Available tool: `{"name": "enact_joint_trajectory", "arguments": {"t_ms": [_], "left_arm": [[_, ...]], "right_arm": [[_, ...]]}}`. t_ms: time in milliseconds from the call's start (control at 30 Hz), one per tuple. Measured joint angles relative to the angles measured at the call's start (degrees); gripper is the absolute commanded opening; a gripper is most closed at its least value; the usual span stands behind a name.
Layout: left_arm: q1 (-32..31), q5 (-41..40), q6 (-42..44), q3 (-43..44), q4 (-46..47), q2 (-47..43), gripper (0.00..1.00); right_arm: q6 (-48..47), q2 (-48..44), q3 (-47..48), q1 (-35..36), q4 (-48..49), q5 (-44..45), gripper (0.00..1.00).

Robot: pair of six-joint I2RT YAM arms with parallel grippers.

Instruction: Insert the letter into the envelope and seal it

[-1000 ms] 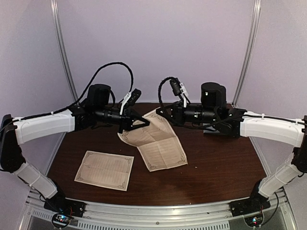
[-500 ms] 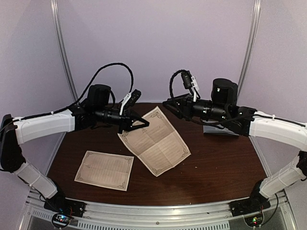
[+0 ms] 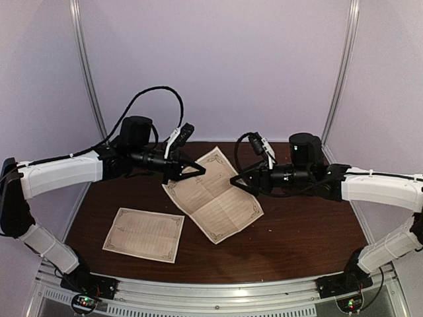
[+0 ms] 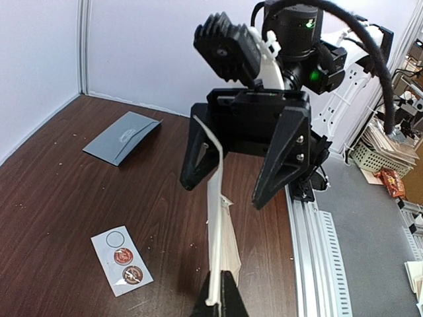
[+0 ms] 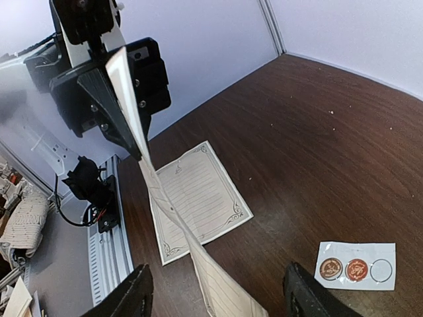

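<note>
Worktop (image 3: 297, 231): the letter (image 3: 215, 198) sits mid-frame in the top view. It's opened out and creased, with an ornate border. Long axis runs upper left to lower right, upper-left edge lifted. Left claw (image 3: 192, 173) is clamped on that edge. Right claw (image 3: 236, 181) gapes astride the upper-right edge, gripping nothing. Envelope (image 4: 122, 135) is flat and grey-blue, upper left of the left wrist view; right arm looks nearer.
</note>
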Motion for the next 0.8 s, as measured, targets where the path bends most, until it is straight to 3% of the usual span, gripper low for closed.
{"name": "enact_joint_trajectory", "arguments": {"t_ms": [467, 533, 667, 733, 800], "left_arm": [[0.00, -1.31, 0.04, -0.02, -0.09, -1.68, 0.00], [0.00, -1.95, 0.07, -0.02, -0.07, -2.67, 0.00], [0.00, -2.56, 0.07, -0.02, -0.02, -3.89, 0.00], [0.00, -2.56, 0.04, -0.02, -0.04, -3.89, 0.05], [0.00, -2.58, 0.07, -0.02, -0.09, -3.85, 0.22]], "right_arm": [[1.07, 0.98, -3.67, -1.99, 0.57, -2.36, 0.51], [1.27, 1.36, -4.42, -2.25, 1.01, -2.73, 0.42], [2.23, 2.12, -5.49, -2.43, 2.19, -3.98, 0.01], [2.95, 2.34, -5.62, -2.45, 3.10, -4.28, 0.00], [3.72, 2.29, -5.68, -2.45, 3.89, -3.54, 0.00]]}}
